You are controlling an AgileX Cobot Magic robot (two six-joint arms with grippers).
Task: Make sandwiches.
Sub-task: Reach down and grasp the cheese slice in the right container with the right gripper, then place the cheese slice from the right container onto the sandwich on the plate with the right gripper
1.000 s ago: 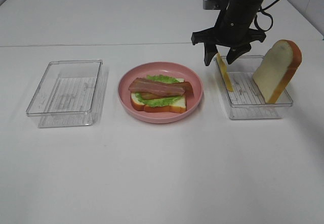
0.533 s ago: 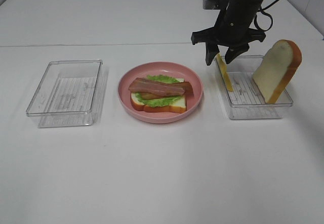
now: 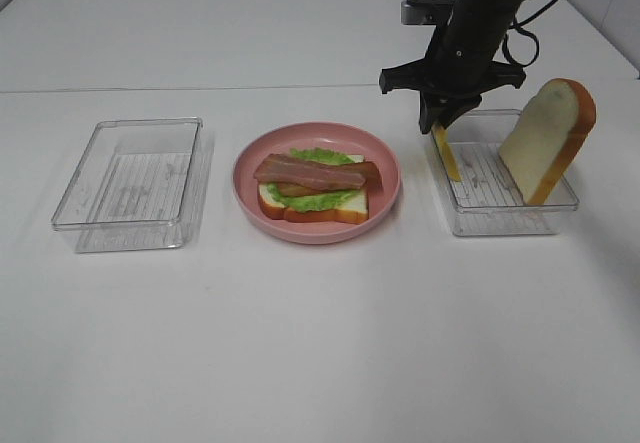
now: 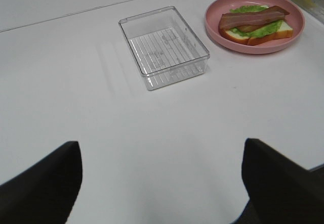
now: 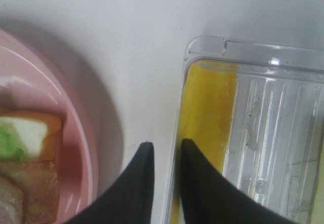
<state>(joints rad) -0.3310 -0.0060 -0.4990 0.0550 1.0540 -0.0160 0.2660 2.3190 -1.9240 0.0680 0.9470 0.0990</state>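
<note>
An open-faced sandwich [image 3: 312, 188] of one bread slice, green lettuce and a brown bacon strip lies on the pink plate [image 3: 388, 168]. A yellow cheese square [image 3: 447, 153] leans on edge against the left wall of the right clear container [image 3: 500, 221]. A second bread slice [image 3: 548, 138] leans at that container's right end. My right gripper [image 3: 437, 121] is closing on the top edge of the cheese. In the right wrist view [image 5: 166, 183] its fingers draw close at the cheese [image 5: 207, 107] beside the wall. My left gripper [image 4: 162, 145] is open and empty, far from the plate [image 4: 253, 49].
An empty clear container [image 3: 130, 183] stands left of the plate; it also shows in the left wrist view [image 4: 164, 47]. The white table has a seam line across the back. The left arm is out of the exterior high view.
My right gripper's fingers, spread open over the cheese a second ago, are closing onto its top edge. The cheese, bread and plate have not moved.
</note>
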